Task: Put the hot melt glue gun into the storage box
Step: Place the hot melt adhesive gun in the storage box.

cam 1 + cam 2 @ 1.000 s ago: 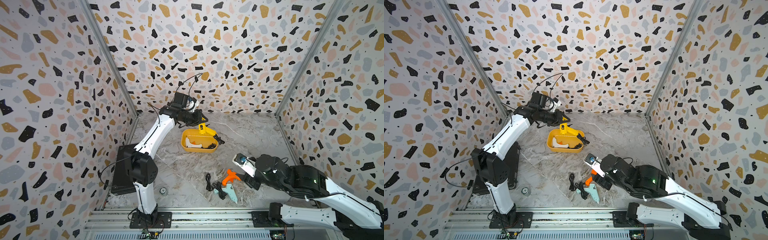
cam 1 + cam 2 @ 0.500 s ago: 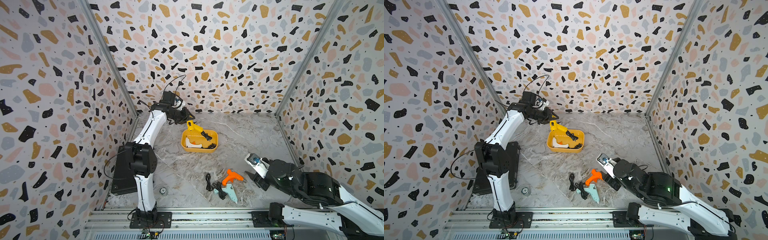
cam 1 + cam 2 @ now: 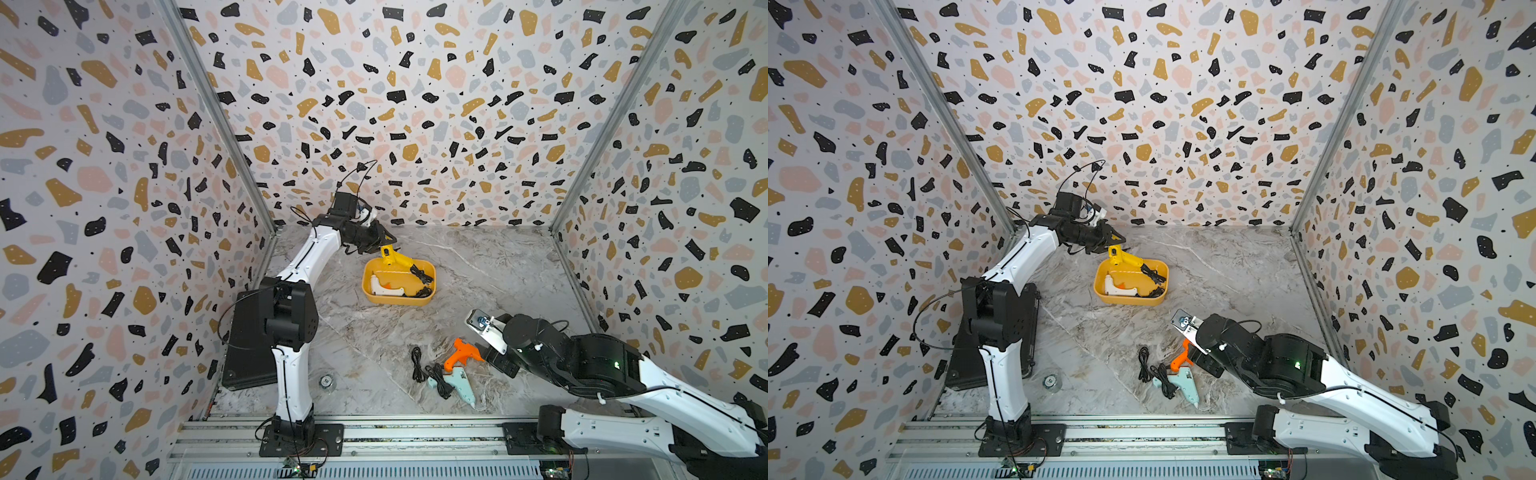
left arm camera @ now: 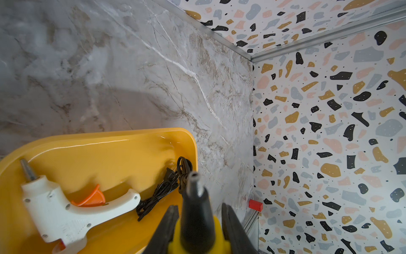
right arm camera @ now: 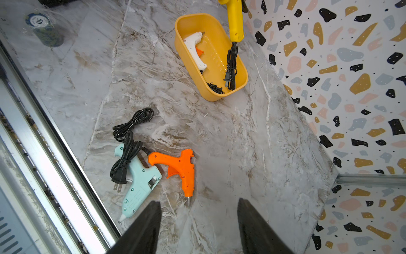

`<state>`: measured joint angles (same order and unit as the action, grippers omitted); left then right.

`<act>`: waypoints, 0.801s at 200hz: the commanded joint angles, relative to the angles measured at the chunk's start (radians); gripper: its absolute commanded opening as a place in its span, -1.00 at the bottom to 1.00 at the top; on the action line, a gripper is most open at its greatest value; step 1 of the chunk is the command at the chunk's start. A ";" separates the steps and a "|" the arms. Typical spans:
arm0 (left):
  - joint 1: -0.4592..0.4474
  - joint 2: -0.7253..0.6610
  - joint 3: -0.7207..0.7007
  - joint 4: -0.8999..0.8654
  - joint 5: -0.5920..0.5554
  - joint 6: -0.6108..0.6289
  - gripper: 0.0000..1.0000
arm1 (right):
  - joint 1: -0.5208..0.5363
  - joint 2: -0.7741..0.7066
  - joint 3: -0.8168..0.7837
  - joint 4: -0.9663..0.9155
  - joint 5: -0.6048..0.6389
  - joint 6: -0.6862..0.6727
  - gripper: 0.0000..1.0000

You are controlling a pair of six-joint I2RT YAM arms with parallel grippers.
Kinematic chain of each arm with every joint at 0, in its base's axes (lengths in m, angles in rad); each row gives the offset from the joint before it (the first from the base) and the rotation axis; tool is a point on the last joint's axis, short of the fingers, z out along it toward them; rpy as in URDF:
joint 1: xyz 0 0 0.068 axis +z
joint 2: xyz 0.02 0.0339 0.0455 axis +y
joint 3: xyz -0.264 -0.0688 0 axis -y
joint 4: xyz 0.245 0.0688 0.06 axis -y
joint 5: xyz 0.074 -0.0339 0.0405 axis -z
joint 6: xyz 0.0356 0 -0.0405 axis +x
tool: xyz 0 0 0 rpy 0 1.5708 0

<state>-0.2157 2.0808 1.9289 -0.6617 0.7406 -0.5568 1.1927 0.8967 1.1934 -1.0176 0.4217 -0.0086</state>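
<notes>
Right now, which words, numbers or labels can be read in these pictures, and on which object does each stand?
"50": on the top face of the poker chip, which stands on the table.
Small print around the chip's rim: too blurred to read.
Teal glue gun, dark panel on its body: too small to read.
Storage box: no text visible.

Far of the table's (image 3: pixel 478 266) centre sits the storage box (image 3: pixel 399 302). Over its far-left corner the left gripper (image 3: pixel 384 245) holds the hot melt glue gun (image 3: pixel 397 258), whose cord (image 3: pixel 419 274) drops into the box's right end. A second glue gun (image 3: pixel 384 287) lies inside, at the left. Near the front rail, a third glue gun (image 3: pixel 461 353) lies just behind a fourth (image 3: pixel 459 384), with coiled cords (image 3: pixel 417 363) to their left and the right gripper (image 5: pixel 198 202) to their right. A flat case (image 3: pixel 245 340) lies at the left edge.
</notes>
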 commanded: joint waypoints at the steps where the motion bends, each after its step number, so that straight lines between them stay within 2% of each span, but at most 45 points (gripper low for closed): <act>1: 0.002 0.021 -0.036 0.038 -0.005 0.049 -1.00 | -0.004 0.006 0.018 0.009 -0.007 -0.018 0.23; 71: -0.011 0.082 -0.140 0.139 -0.092 0.152 -1.00 | -0.018 0.051 0.047 0.006 -0.069 -0.018 0.24; 145: -0.041 0.148 -0.070 0.040 -0.186 0.288 -1.00 | -0.049 0.098 0.080 -0.010 -0.122 -0.032 0.24; 160: -0.041 0.147 -0.087 0.033 -0.210 0.305 -0.73 | -0.057 0.103 0.080 -0.008 -0.126 -0.043 0.24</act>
<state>-0.2504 2.2009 1.8336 -0.6025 0.6235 -0.3397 1.1473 0.9966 1.2354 -1.0180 0.3153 -0.0330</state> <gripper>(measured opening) 0.311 0.620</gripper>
